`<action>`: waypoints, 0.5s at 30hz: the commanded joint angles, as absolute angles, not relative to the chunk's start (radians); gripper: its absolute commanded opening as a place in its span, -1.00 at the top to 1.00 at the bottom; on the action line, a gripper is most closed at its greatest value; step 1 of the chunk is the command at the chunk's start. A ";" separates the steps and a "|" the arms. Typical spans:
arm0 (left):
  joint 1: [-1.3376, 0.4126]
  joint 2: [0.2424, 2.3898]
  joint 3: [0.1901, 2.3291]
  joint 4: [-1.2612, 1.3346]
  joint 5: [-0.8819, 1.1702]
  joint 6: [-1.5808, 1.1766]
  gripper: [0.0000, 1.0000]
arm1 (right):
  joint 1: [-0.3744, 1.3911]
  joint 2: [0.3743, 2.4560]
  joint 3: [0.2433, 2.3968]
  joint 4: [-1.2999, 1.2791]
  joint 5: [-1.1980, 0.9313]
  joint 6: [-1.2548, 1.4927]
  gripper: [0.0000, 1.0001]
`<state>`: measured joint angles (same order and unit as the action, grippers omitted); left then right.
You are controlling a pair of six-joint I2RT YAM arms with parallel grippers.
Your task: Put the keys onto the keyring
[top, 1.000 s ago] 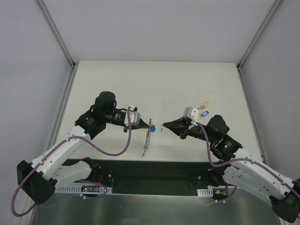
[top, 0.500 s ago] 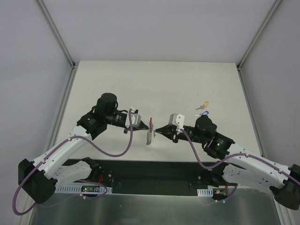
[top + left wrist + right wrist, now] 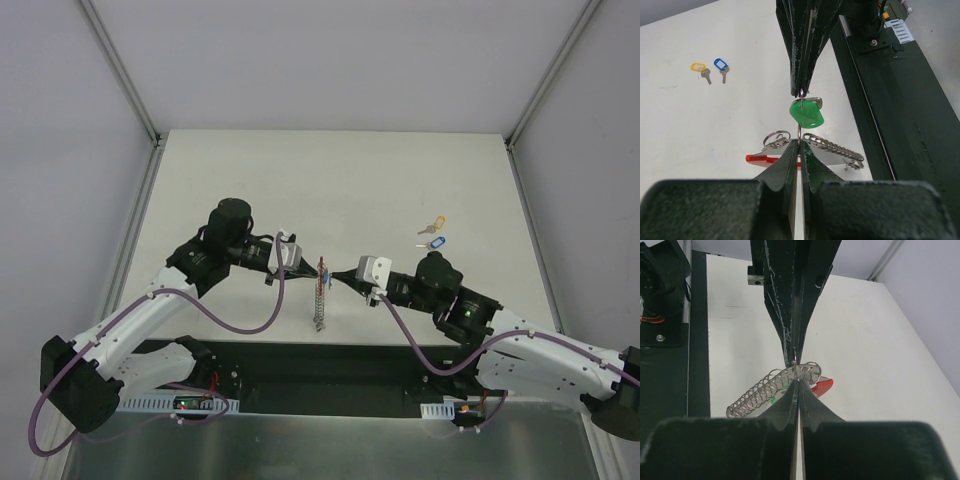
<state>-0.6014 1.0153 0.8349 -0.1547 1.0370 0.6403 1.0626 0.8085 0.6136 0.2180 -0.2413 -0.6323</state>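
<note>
Meeting tip to tip over the near middle of the table (image 3: pixel 330 180), both arms work at one spot. Left gripper (image 3: pixel 316 268) comes in from the left with its jaws clenched on the keyring (image 3: pixel 319 300). The keyring's grey coil (image 3: pixel 832 148) hangs down from the pinch point toward the near edge, and its red loop (image 3: pixel 757 158) sits at the top end by the fingertips.

Right gripper (image 3: pixel 332 272) comes in from the right, jaws also clamped tight. In the left wrist view its tips close on a thin wire ring (image 3: pixel 800 127) that runs edge-on between the two grippers. Green key (image 3: pixel 807 114) dangles from that ring, just below the right tips and just above the left ones. Cannot tell whether that ring is the key's own or part of the keyring. A small split ring (image 3: pixel 776 137) shows next to the red loop.

In the right wrist view the coil (image 3: pixel 760 390) and the red tip (image 3: pixel 821 386) lie behind the closed fingers, and a sliver of green (image 3: pixel 774 401) peeks out under the coil.

Yellow key (image 3: pixel 433 224) and blue key (image 3: pixel 434 241) lie flat on the table, right of centre and well apart from the grippers. The two are close together, yellow farther and blue nearer, and nothing touches them.
</note>
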 commanded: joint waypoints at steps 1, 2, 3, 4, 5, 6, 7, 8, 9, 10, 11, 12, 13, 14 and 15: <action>-0.604 1.031 0.827 -0.106 1.059 0.678 1.00 | 1.069 0.790 0.652 0.221 -0.216 -0.725 0.98; -0.604 1.035 0.825 -0.106 1.054 0.680 1.00 | 1.068 0.795 0.653 0.216 -0.218 -0.735 0.98; -0.604 1.037 0.825 -0.106 1.049 0.681 1.00 | 1.066 0.799 0.657 0.212 -0.219 -0.742 0.98; -0.603 1.040 0.827 -0.106 1.045 0.683 1.00 | 1.068 0.802 0.657 0.207 -0.218 -0.747 0.98; -0.603 1.040 0.824 -0.106 1.042 0.687 1.00 | 1.068 0.808 0.660 0.207 -0.215 -0.759 0.98; -0.603 1.040 0.825 -0.106 1.032 0.687 1.00 | 1.066 0.821 0.658 0.207 -0.204 -0.764 0.97; -0.604 1.040 0.824 -0.104 1.029 0.690 1.00 | 1.065 0.824 0.663 0.206 -0.203 -0.765 0.98; -0.603 1.039 0.825 -0.106 1.028 0.689 1.00 | 1.066 0.828 0.664 0.203 -0.199 -0.772 0.98; -0.604 1.037 0.824 -0.106 1.025 0.690 1.00 | 1.065 0.833 0.664 0.201 -0.196 -0.773 0.98; -0.604 1.029 0.822 -0.104 1.019 0.689 1.00 | 1.063 0.831 0.661 0.204 -0.195 -0.772 0.97; -0.603 1.028 0.819 -0.104 1.012 0.693 1.00 | 1.062 0.830 0.657 0.210 -0.195 -0.764 0.98; -0.604 1.025 0.815 -0.106 0.999 0.695 1.00 | 1.062 0.828 0.650 0.230 -0.199 -0.758 0.98; -0.604 1.020 0.815 -0.104 0.994 0.698 1.00 | 1.062 0.822 0.641 0.244 -0.201 -0.752 0.98; -0.604 1.016 0.813 -0.106 0.993 0.699 1.00 | 1.060 0.821 0.623 0.258 -0.199 -0.746 0.98; -0.604 1.012 0.811 -0.104 0.991 0.698 1.00 | 1.060 0.818 0.618 0.280 -0.196 -0.733 0.97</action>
